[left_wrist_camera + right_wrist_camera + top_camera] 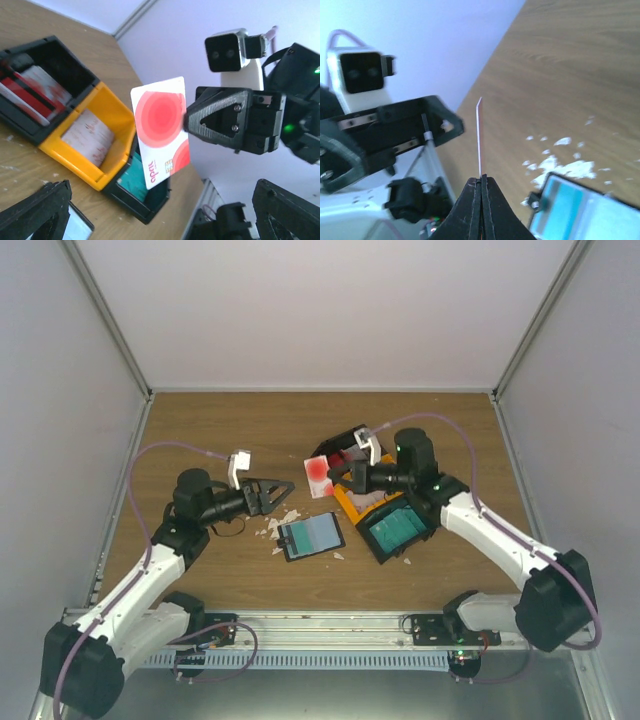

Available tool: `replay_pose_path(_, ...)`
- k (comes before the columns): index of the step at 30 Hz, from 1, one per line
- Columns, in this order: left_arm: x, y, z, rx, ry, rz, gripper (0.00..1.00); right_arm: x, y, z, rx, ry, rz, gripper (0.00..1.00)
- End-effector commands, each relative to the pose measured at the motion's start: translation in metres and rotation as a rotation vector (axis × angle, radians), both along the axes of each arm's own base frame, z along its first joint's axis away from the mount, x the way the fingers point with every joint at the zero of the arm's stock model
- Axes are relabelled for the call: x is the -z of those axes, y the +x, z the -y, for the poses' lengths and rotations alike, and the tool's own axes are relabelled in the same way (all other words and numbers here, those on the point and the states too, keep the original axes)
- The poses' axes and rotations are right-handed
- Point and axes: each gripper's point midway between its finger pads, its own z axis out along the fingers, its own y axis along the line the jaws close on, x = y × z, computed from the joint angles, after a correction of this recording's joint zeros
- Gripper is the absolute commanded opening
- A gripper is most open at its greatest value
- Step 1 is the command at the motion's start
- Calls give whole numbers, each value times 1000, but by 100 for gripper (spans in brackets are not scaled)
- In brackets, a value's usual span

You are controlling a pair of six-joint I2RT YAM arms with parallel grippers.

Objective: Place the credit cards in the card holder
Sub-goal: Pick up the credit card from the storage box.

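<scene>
Teal card [131,181] half-hidden in tray [127,201]

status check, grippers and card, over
Right gripper shut on white-and-red credit card, held in the air. Left gripper open, empty. Card holder lying open, white scraps beside it.

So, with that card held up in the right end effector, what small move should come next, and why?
Probably carry the card left and down toward the card holder. The right end effector is shut on it in the air, the card holder lies open on the table, and the left end effector stands open beside it.
</scene>
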Motion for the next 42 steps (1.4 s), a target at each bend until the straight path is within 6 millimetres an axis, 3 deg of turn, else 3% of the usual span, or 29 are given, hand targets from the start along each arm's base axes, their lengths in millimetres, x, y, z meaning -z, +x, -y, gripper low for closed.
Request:
replay_pose_path(1,-21,-23,9,115,-134,7,98,-46,-40,-9,-170,249,31,0)
replay_pose_path(6,-30,-38,14,194,-194,-11,85,-55,-63,-3,-209,328,24,1)
replay_pose_path(12,-38,-52,24,276,-235,9,65,-57,-76,-7,-253,355,7,1)
replay_pose_path(16,-45,-61,33,331,-242,39,60,-60,-80,-10,-271,356,12,1)
replay_pose_path(28,-41,-61,46,358,-232,38,22,-52,-85,-19,-314,356,-15,0)
replay_pose_path(32,-34,-56,46,329,-223,23,0,-42,-82,-19,-293,326,-29,1)
replay_pose_path(34,-26,-51,44,295,-202,10,0,-31,-74,-18,-245,268,-41,3)
replay_pose_path(36,-11,-43,42,238,-161,-27,0,-15,-61,-14,-163,175,-34,21)
replay_pose_path(37,0,-38,39,197,-132,-60,0,-6,-53,-10,-108,124,-27,32)
replay_pose_path(39,27,-28,33,118,-75,-140,0,17,-40,2,-1,5,-30,42)
replay_pose_path(42,67,-25,28,63,-13,-246,0,57,-30,15,128,-177,-41,48)
